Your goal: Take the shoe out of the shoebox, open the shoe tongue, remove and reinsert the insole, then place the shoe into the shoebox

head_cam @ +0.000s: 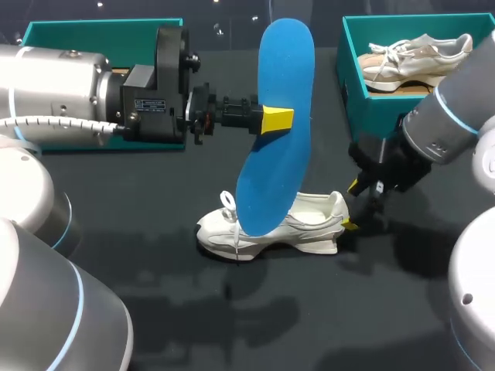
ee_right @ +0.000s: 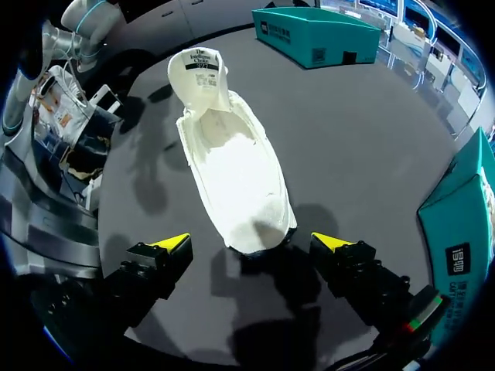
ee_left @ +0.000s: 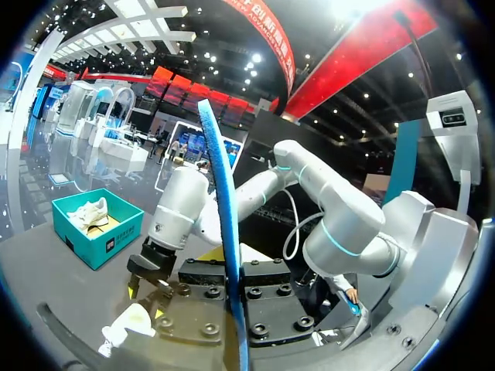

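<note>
Right shoebox (head_cam: 363,108) holds what looks like one pale shoe (head_cam: 410,58). Left end effector (head_cam: 274,120) clamps blue insole (head_cam: 278,154); right end effector (ee_right: 253,244) gapes wide at white shoe (ee_right: 232,162) heel.

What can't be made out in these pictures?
1. Left box's inside: head view, the left arm covers most of it.
2. Shoe's middle: head view, the insole stands in front.
3. Left fingers: head view shows one; the insole hides the other.
4. Right box's front corner: head view, the right arm covers it.
</note>
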### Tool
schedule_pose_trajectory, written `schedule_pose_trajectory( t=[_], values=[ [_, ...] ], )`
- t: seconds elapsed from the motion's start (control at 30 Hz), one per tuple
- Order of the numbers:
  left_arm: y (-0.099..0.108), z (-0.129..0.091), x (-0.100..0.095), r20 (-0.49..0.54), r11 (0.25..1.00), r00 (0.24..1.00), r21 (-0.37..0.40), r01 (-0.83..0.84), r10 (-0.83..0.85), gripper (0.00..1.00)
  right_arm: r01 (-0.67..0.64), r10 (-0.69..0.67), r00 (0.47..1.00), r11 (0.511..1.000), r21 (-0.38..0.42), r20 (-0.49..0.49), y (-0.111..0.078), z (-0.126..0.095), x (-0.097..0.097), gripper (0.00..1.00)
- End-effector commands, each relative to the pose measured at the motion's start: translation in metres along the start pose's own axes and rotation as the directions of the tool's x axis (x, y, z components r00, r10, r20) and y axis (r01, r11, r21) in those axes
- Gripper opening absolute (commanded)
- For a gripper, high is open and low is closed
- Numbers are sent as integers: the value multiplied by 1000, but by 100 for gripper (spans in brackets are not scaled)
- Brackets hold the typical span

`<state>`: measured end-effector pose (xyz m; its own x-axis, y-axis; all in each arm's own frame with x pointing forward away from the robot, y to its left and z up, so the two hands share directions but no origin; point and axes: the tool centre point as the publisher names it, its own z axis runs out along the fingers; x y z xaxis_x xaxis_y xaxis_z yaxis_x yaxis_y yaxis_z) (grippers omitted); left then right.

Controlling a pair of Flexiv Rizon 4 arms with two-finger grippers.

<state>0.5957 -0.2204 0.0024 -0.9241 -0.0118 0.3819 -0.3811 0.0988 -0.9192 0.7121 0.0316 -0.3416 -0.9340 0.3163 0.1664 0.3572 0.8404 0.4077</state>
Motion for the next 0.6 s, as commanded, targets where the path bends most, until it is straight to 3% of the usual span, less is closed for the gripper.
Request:
schedule_pose_trajectory(
  t=[0.03, 0.6],
  values=[
    [1, 1, 0, -1, 1000, 1000, 3, -1, 1, 0, -30, 17, 999, 933, 359, 39, 7, 4, 4, 100],
    [1, 1, 0, -1, 1000, 1000, 3, -1, 1, 0, 20, -49, 996, 925, 378, 68, 19, 2, 4, 100]
  ],
)
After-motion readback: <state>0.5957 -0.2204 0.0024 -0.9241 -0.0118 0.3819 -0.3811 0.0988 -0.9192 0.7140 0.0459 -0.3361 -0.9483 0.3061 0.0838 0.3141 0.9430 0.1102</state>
